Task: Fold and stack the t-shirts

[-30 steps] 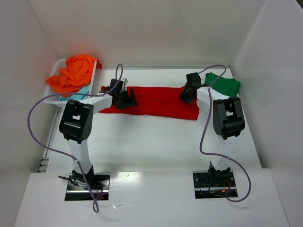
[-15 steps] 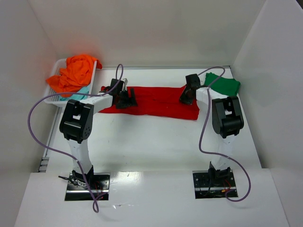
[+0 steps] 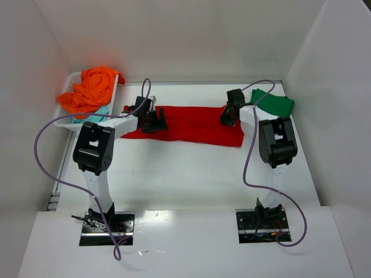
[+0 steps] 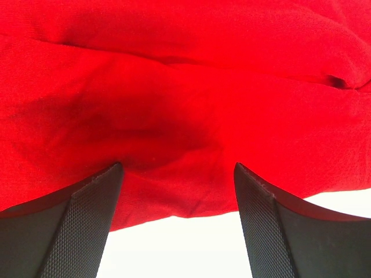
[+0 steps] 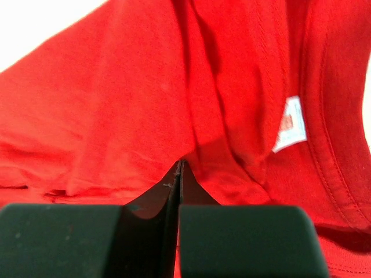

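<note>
One side only is gripped: right gripper (image 5: 178, 167) clenched on the red t-shirt (image 3: 194, 126), left gripper (image 4: 177, 171) gaping over it, so lifting could drag it crooked.

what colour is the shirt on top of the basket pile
Orange; the shirt shows best in the top external view.

Bright, even light throughout. In the wrist views the tabletop (image 4: 174, 252) glares pure white, and the near fingers (image 4: 75, 231) look soft, shadowing the red t-shirt (image 4: 232, 87).
</note>
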### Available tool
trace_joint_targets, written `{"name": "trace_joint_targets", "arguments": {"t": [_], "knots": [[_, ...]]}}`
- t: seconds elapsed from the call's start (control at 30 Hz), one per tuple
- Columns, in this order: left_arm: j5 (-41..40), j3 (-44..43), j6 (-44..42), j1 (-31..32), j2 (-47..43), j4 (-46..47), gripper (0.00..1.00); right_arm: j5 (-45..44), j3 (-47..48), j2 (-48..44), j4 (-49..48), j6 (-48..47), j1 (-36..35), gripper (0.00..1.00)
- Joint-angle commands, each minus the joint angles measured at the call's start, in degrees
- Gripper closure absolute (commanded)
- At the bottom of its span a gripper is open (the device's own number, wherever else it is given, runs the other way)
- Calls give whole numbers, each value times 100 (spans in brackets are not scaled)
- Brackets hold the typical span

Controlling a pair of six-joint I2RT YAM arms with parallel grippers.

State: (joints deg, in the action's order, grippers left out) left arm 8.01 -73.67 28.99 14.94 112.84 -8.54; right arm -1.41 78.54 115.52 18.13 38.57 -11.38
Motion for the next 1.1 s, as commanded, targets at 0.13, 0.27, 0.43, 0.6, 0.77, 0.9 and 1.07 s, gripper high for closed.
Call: {"name": "trace_joint_targets", "arguments": {"t": [0.13,0.27,0.43,0.6,0.77,0.9,1.07], "knots": [[-36,37,54,27,344,-333,15,-131,715,-100,15,-130,-58,100],[-36,37,54,27,344,-333,15,-61,943,48,208,-183,-58,100],[-36,37,54,27,344,-333,15,-271,690,-12,393,-183,-58,57],[16,37,54,27,397,-333,15,-334,303,-311,525,-183,-58,48],[16,37,54,27,397,-333,15,-281,-14,-417,393,-183,-58,48],[16,37,54,27,397,-333,15,-176,-14,-259,288,-131,-58,48],[16,37,54,27,397,-333,15,-123,-14,-154,147,-130,-58,52]]}}
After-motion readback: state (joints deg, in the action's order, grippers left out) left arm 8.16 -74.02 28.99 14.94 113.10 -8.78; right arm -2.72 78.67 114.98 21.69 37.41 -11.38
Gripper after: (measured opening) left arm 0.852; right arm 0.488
